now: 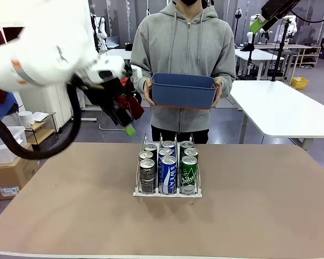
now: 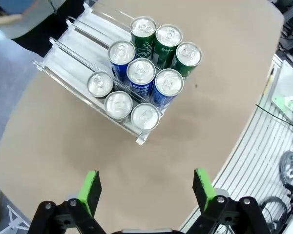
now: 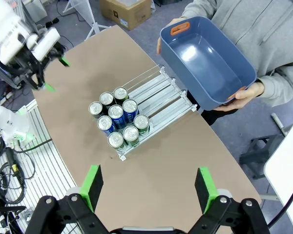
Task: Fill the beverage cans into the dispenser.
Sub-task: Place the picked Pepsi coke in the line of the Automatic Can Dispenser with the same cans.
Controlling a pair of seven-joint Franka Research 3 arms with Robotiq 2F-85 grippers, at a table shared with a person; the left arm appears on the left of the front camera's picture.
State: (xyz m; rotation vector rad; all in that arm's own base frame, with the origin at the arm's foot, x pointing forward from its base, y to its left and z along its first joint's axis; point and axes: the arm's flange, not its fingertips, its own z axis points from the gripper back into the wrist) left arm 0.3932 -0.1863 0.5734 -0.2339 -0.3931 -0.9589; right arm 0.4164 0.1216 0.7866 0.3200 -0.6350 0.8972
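Nine beverage cans (image 1: 168,171) stand in the dispenser (image 1: 167,192) on the brown table (image 1: 259,216) in the front view. They make three rows: dark grey on the left, blue in the middle, green on the right. The cans sit at the near end of the dispenser. A person (image 1: 184,48) in a grey hoodie stands at the far side and holds a blue tub (image 1: 183,90) with both hands. The left gripper (image 1: 123,120) hangs in the air above the table, to the left of the cans and apart from them. From here I cannot tell how its fingers stand.

In the left wrist view, the left gripper (image 2: 145,187) has its two green fingers (image 2: 91,189) spread wide, with nothing between them. The cans (image 2: 142,73) are farther off on the table (image 2: 63,146), packed close at one end of the dispenser (image 2: 75,53). The clear lanes behind them are bare.

In the right wrist view, the right gripper (image 3: 149,187) is high over the table (image 3: 185,161). Its green fingers (image 3: 205,187) are spread wide too and hold nothing. Below it, the cans (image 3: 118,117) fill the end of the dispenser (image 3: 161,100) that is away from the person. The person's hands grip the tub (image 3: 205,63) by its ends, past the table edge. The left gripper (image 3: 51,68) shows far off at the left, above the table corner.
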